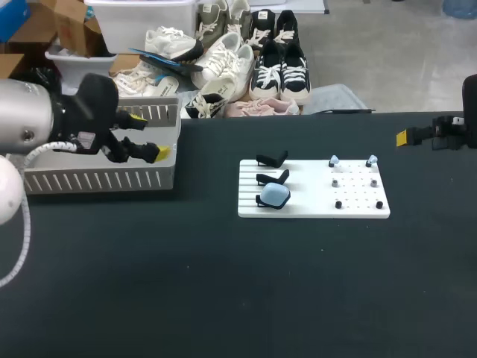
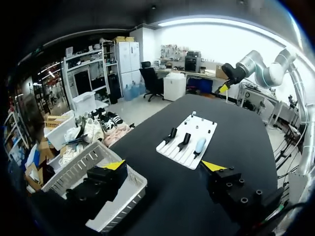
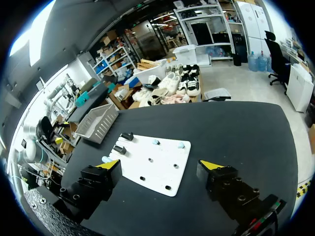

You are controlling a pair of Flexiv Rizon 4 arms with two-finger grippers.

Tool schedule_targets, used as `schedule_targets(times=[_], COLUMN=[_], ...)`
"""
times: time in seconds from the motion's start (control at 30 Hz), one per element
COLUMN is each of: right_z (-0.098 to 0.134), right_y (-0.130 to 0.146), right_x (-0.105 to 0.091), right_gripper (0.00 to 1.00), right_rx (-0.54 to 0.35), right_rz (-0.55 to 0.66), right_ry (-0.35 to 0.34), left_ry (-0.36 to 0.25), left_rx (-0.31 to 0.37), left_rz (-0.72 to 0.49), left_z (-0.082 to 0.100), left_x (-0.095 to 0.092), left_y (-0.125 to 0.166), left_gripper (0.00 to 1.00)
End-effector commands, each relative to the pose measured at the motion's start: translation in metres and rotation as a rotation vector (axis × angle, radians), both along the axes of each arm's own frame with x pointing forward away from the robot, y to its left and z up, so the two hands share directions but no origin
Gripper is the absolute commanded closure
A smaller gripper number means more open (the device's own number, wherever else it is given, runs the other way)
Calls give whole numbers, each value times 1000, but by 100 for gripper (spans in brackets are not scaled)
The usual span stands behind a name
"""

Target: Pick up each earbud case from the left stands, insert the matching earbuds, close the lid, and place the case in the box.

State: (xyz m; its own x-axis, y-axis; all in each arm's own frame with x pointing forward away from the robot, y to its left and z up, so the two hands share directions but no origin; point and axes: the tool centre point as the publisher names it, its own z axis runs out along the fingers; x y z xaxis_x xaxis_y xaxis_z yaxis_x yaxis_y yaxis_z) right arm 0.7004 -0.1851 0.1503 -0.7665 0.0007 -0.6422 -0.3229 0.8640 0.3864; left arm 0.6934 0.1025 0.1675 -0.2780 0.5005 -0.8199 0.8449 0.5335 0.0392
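A white board (image 1: 313, 200) lies mid-table. Its left side carries black stands: two empty ones (image 1: 272, 159) and a third bearing a light-blue earbud case (image 1: 274, 195), lid shut. Two light-blue earbuds (image 1: 333, 160) (image 1: 372, 159) sit on pegs at the board's far right. My left gripper (image 1: 147, 135) hangs open and empty over the white basket (image 1: 97, 180), far left of the board. In its wrist view, the left gripper (image 2: 164, 165) faces the case (image 2: 200, 145). My right gripper (image 1: 406, 136) is open and empty at the table's right; in its wrist view, the right gripper (image 3: 160, 164) faces the board (image 3: 162, 152).
The slatted white basket (image 2: 110, 196) stands at the table's far left edge. Small black and white pegs (image 1: 358, 192) dot the board's right half. Black tabletop (image 1: 223, 283) surrounds the board on all sides.
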Motion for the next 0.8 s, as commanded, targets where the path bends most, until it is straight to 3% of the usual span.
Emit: schedule_targets(times=[0.03, 0.2, 0.4, 0.8], right_z=[0, 0, 0, 0], right_y=[-1, -1, -1, -1], right_x=[0, 0, 0, 0], right_gripper=[0, 0, 0, 0], right_rx=[2, 2, 2, 2], right_rz=[3, 3, 3, 3], right_ry=[0, 0, 0, 0], left_ry=[-158, -161, -156, -131], left_rx=[-137, -189, -200, -190], left_rz=[-443, -535, -597, -589], left_z=[-3, -7, -16, -34], left_x=[0, -2, -5, -8], left_y=[-4, -17, -37, -72], left_gripper=[0, 0, 0, 0])
